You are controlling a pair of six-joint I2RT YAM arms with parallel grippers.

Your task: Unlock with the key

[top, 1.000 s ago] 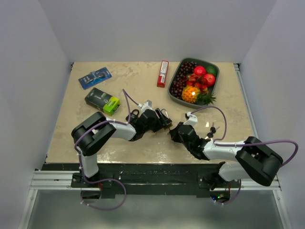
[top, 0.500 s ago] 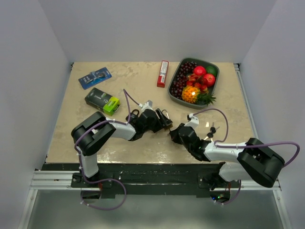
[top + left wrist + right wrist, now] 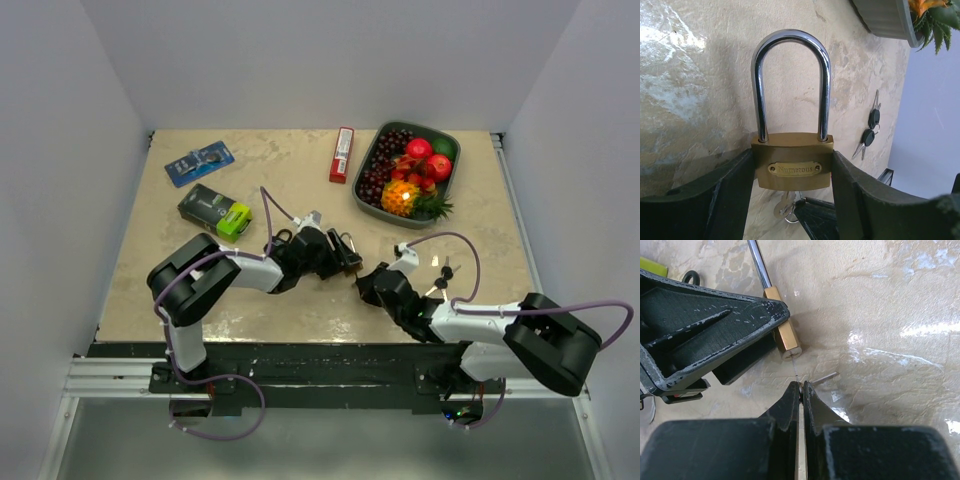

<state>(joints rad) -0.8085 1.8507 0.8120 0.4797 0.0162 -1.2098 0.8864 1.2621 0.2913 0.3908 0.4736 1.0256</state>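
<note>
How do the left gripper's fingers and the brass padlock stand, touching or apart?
Touching. The left wrist view shows the left gripper's fingers pressed against both sides of the brass padlock, no gap.

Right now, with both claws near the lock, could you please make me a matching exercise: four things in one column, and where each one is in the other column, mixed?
Things:
1. padlock
2. key
3. spare keys
4. red pack

Places:
a. lying loose beside the right arm
b. pinched in the shut right claw
c. lying just left of the fruit tray in the top view
d. clamped in the left claw

Pairs: 1-d, 2-b, 3-a, 4-c
</note>
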